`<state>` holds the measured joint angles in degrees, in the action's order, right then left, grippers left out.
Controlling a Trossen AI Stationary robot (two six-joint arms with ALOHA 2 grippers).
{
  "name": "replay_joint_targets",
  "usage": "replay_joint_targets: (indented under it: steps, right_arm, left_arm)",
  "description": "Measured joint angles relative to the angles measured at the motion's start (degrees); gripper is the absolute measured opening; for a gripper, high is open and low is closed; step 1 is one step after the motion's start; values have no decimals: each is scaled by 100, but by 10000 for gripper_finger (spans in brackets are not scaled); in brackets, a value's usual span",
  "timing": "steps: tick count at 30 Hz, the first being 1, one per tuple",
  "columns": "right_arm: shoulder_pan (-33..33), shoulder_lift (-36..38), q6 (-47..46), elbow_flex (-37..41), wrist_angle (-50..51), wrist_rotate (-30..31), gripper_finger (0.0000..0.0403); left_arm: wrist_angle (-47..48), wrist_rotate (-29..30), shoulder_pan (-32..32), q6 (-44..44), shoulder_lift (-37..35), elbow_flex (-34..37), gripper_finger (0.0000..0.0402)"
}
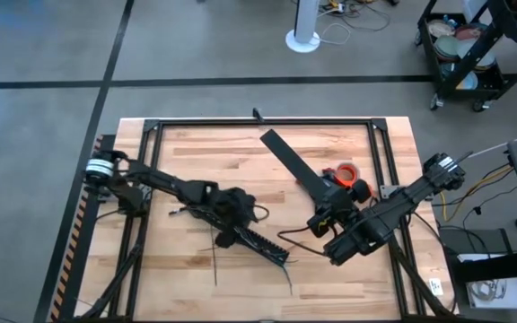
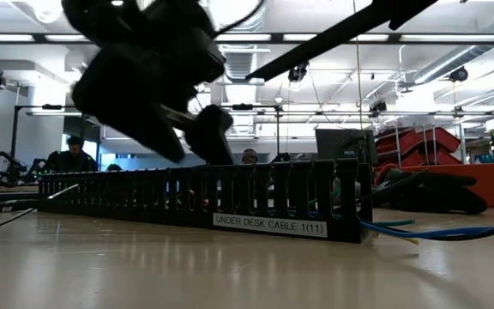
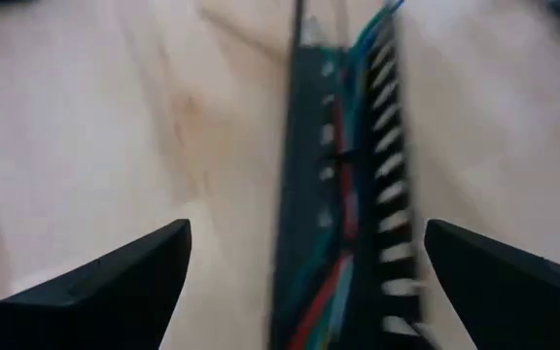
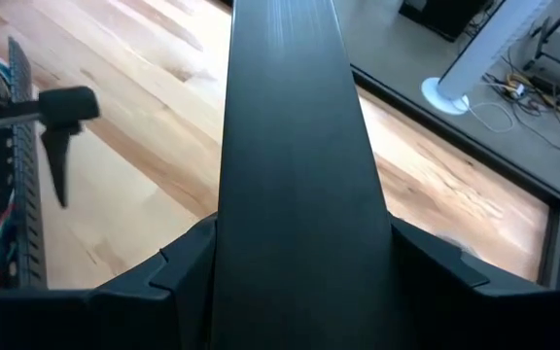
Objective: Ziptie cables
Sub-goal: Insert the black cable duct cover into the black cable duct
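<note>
Zipties [image 1: 215,262]: thin dark strips sticking out from the duct, around the middle of the counter.
Duct [image 1: 260,243]: black, comb-toothed, lying on the counter, labelled "UNDER DESK CABLE 1(11)".
Cables [image 3: 343,194]: red, green and blue wires inside the duct channel, ends trailing out at one end.
Left gripper [image 1: 233,215]: spread wide, poised over the duct, holding nothing.
Right gripper [image 1: 323,202]: clamped on a long flat black cover strip [image 1: 290,161], angled toward the far edge.
Tape roll [image 1: 345,170]: orange, beside the cover strip.
</note>
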<state>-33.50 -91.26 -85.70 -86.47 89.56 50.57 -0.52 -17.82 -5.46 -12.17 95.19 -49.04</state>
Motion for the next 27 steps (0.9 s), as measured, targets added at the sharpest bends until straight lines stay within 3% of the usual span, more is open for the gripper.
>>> replay_joint_targets:
  steps: [12, 23, 27]
  right_arm:
    - [-39, -2, -84, 52, -9, -21, 215]
    - [-39, -2, -80, 58, -48, -3, 215]
    - [-39, -2, -72, 62, -63, -1, 215]
  left_arm:
    - [167, 267, -441, -226, 721, -422, 393]
    - [-26, 1610, -377, 1940, 768, -145, 384]
    - [-59, 1888, -336, 2860, 746, 40, 347]
